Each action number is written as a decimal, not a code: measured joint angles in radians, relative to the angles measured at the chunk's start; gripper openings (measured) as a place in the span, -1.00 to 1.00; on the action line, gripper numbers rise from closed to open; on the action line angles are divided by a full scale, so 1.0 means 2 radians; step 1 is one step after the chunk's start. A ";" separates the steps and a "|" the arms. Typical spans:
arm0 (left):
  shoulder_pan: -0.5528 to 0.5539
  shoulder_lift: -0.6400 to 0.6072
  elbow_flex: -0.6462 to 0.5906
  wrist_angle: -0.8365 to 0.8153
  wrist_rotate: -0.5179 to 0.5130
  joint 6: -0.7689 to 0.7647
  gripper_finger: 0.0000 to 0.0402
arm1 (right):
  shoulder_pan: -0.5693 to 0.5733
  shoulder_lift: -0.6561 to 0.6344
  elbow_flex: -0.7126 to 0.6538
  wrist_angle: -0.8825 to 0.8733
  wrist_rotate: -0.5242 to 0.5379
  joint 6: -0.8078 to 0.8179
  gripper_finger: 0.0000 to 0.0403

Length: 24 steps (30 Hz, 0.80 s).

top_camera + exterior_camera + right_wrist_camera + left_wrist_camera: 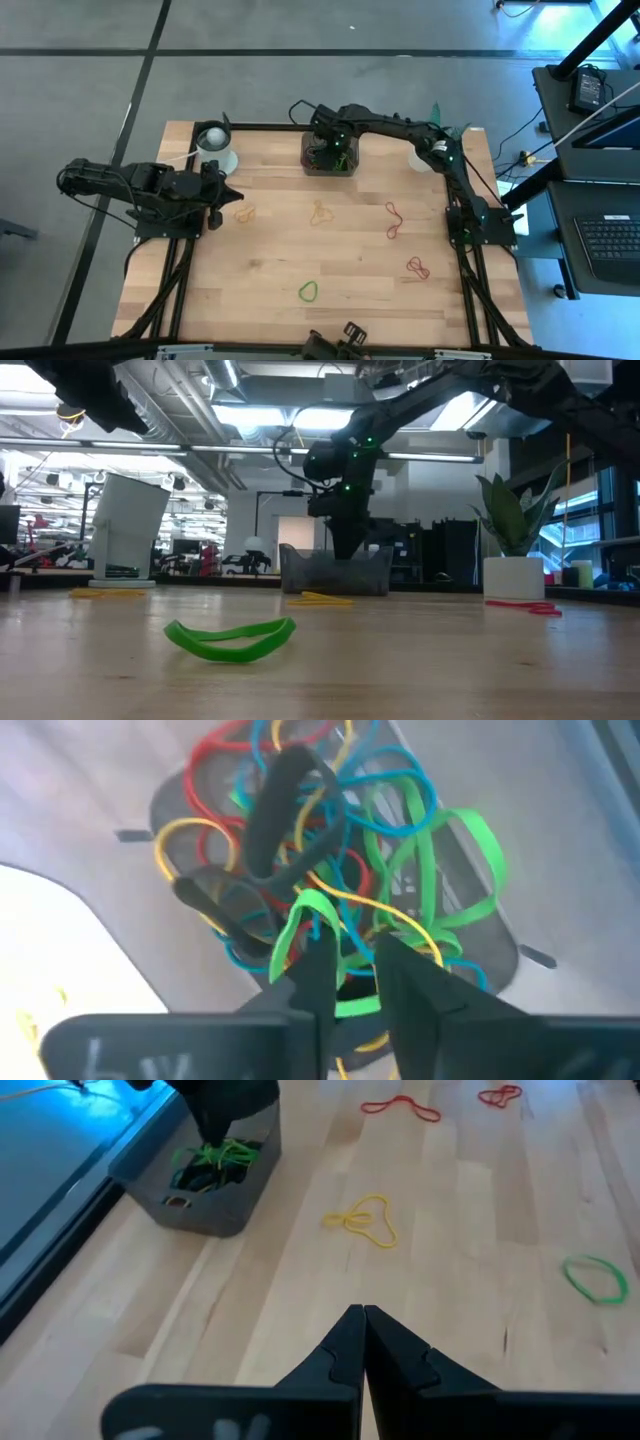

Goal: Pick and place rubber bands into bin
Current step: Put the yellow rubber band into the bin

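Reaching across the far edge of the wooden surface (270,250), the right gripper (352,960) hangs down inside the bin (329,160), its fingers slightly parted, with a green rubber band (300,915) draped over one fingertip above the tangle of red, blue, yellow, green and black bands filling the bin. Whether that band is gripped cannot be told. Loose rubber bands lie on the surface: a yellow one (320,212) near the bin, an orange one (245,213), two red ones (394,220) on the right side, and a green one (309,291) nearer the front. The left gripper (362,1320) waits at the left side, fingers closed on nothing, beside a white cup (214,140).
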State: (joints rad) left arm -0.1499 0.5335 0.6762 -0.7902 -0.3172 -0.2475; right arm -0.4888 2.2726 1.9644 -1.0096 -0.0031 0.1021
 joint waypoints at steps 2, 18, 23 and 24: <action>0.000 0.000 0.000 0.000 -0.002 0.002 -0.98 | -0.001 -0.001 0.000 -0.006 -0.001 0.000 -0.57; 0.000 0.001 0.000 0.001 -0.004 -0.016 -0.98 | -0.009 -0.039 0.000 -0.044 -0.037 -0.030 -0.38; 0.000 0.001 0.000 0.002 -0.016 -0.033 -0.98 | -0.012 -0.038 0.000 -0.047 0.014 -0.027 -0.38; 0.000 0.001 0.000 0.002 -0.017 -0.036 -0.98 | -0.012 -0.038 0.000 -0.047 0.009 -0.031 -0.38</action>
State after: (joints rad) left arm -0.1497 0.5346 0.6762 -0.7856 -0.3513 -0.3200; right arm -0.5129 2.1967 1.9636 -1.1033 0.0142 0.0402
